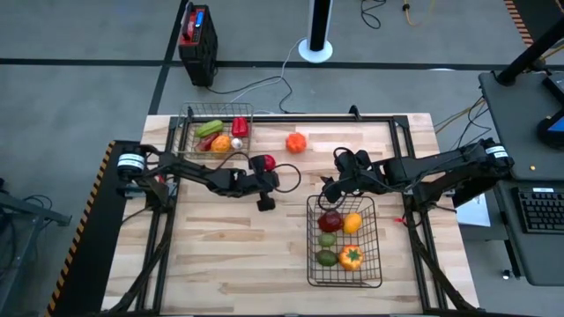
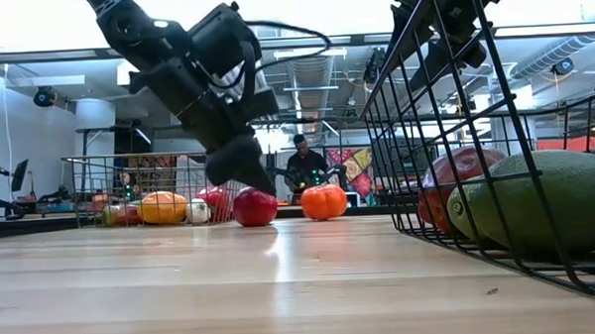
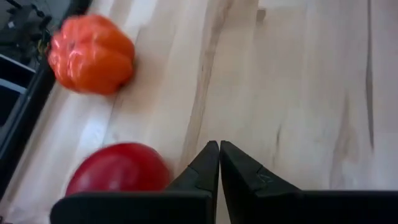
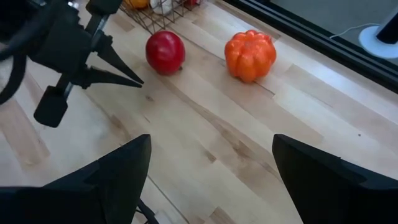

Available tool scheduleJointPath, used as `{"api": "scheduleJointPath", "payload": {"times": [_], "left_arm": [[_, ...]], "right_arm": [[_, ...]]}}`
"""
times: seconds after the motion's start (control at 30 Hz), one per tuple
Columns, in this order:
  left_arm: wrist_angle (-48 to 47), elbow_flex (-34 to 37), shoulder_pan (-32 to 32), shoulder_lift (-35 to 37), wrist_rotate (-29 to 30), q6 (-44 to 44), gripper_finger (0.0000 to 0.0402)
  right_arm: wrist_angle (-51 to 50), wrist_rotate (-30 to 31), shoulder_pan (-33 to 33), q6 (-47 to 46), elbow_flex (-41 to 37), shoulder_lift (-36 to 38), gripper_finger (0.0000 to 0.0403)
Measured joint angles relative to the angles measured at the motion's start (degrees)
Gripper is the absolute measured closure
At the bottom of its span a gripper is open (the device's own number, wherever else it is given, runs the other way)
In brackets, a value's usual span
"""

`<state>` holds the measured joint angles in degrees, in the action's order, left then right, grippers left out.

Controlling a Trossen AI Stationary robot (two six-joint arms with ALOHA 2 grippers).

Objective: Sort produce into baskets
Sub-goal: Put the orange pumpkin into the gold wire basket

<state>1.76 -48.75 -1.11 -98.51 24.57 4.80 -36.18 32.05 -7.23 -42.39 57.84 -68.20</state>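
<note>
Red apple loose on counter, just beside left gripper, fingers pressed shut on nothing, probably lining up a grasp. Orange pumpkin a little beyond, also unsorted. Right gripper spread wide and empty near larger basket, probably freshly unloaded. Counted: two baskets; five pieces in larger, about five in smaller basket.

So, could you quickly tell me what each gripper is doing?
Left gripper: shut, empty, beside the red fruit.
Right gripper: open, empty.
</note>
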Motion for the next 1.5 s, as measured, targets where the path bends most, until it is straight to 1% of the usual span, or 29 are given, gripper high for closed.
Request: {"api": "scheduleJointPath", "payload": {"times": [0.3,0.4,0.6,0.7,0.77,0.9,1.1,1.23,1.33,1.5], "left_arm": [[0.13,-0.09,1.29,3.19,0.37,0.02,0.0402],[-0.3,-0.09,2.49,5.88,1.05,0.02,0.0402],[-0.29,2.85,5.54,15.43,3.86,0.7,0.0402],[1.17,5.95,7.43,21.96,4.13,0.45,0.0402],[2.41,8.28,8.71,26.2,4.14,0.11,0.0402],[5.12,12.22,10.67,34.13,5.33,-0.63,0.0402],[6.29,16.96,11.31,42.87,6.4,-0.85,0.0402],[6.22,18.84,11.31,46.22,6.45,-0.71,0.0402],[6.87,19.34,11.3,47.73,6.45,2.36,0.0402],[9.64,19.34,11.24,48.62,6.43,7.04,0.0402]], "right_arm": [[1.43,-0.1,0.04,-0.4,0.0,0.0,0.0077],[3.81,-0.17,0.87,-0.48,0.0,-0.07,0.0077],[7.58,-2.89,5.31,0.58,0.0,-0.94,0.0077],[11.25,-6.37,8.88,2.96,0.02,-2.14,0.0077],[11.9,-8.87,11.46,4.35,0.98,-3.38,0.0077],[10.14,-10.41,15.09,7.42,6.06,-7.17,0.0077],[3.71,-11.08,18.72,12.13,18.17,-15.85,0.0076],[-4.73,-11.16,20.7,13.02,27.79,-22.45,0.0076],[-9.64,-11.66,22.27,12.92,34.21,-27.09,0.0072],[-14.72,-19.29,26.57,11.26,41.37,-32.87,0.0057]]}}
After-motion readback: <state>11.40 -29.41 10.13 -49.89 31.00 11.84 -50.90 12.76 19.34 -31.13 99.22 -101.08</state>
